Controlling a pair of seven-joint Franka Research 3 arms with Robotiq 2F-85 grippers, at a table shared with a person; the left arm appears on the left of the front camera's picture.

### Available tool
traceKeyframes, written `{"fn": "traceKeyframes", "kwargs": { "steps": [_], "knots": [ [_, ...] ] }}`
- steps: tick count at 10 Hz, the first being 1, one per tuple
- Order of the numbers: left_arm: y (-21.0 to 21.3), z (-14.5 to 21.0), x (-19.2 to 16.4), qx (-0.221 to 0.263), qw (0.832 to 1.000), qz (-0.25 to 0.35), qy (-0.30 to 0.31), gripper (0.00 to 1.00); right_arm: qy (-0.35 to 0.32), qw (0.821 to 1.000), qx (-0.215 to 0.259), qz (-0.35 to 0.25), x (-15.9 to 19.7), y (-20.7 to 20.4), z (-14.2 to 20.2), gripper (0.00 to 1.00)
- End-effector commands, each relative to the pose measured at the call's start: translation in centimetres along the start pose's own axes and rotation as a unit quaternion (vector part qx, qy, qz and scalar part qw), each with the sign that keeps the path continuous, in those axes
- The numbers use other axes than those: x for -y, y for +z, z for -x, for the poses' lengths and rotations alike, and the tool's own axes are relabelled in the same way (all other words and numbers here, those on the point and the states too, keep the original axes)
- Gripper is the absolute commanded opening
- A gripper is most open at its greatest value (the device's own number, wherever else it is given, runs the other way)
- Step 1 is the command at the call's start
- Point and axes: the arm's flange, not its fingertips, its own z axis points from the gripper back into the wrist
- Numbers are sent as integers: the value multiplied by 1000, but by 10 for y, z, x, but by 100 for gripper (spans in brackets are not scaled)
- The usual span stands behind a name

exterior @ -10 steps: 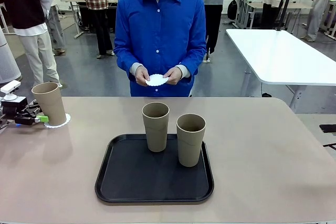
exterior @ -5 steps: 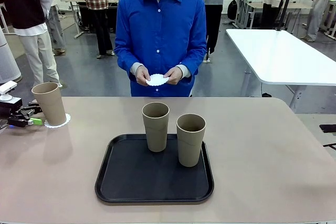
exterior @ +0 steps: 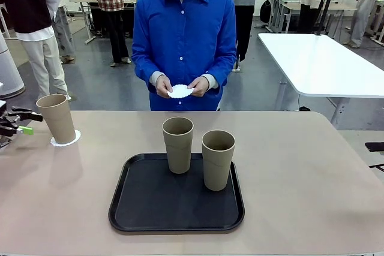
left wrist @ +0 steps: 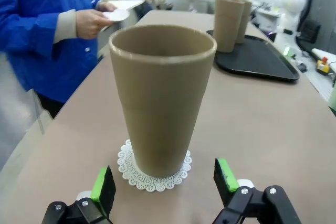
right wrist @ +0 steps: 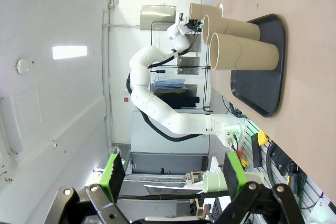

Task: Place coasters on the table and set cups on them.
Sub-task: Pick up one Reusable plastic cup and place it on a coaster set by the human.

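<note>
Tan cup [exterior: 57, 118]: it is set upright on a coaster [exterior: 65, 141] near the left end of the table [exterior: 300, 178]; the lacy edge is seen all around its base.
Left gripper [left wrist: 164, 181]: the fingers are spread wide and nothing is held. Over the last second it has been drawn back from the cup toward the table's left edge, and the green pads are now clear of the cup wall.
Meaning: the first cup is judged finished, since it was not disturbed by the retreat.
Tray [exterior: 138, 208]: a rear cup [exterior: 178, 145] and a front cup [exterior: 218, 159] are left standing on it, just beside each other, with no coasters under them.
Person's hands [exterior: 162, 86]: a held coaster [exterior: 179, 92] is kept between them beyond the far edge, as before. It may be more than one sheet; this is too small to tell.
Right gripper [right wrist: 174, 174]: spread wide, empty, kept off to the side of the table.
Next: a coaster should be laid on the table before a cup is fetched from the tray.
</note>
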Motion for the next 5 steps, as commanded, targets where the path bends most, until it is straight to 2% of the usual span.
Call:
{"fn": "traceKeyframes", "kwargs": {
  "steps": [1,4,5],
  "knots": [
    [-5,-49,49,-79,995,-59,28,100,3,1000,1,-6,-1,0,-1,100],
    [0,-103,83,-155,983,-90,34,100,3,1000,1,-6,-1,0,-1,100],
    [-4,-123,102,-195,975,-97,36,100,3,1000,1,-6,-1,0,-1,100]
  ]
}}
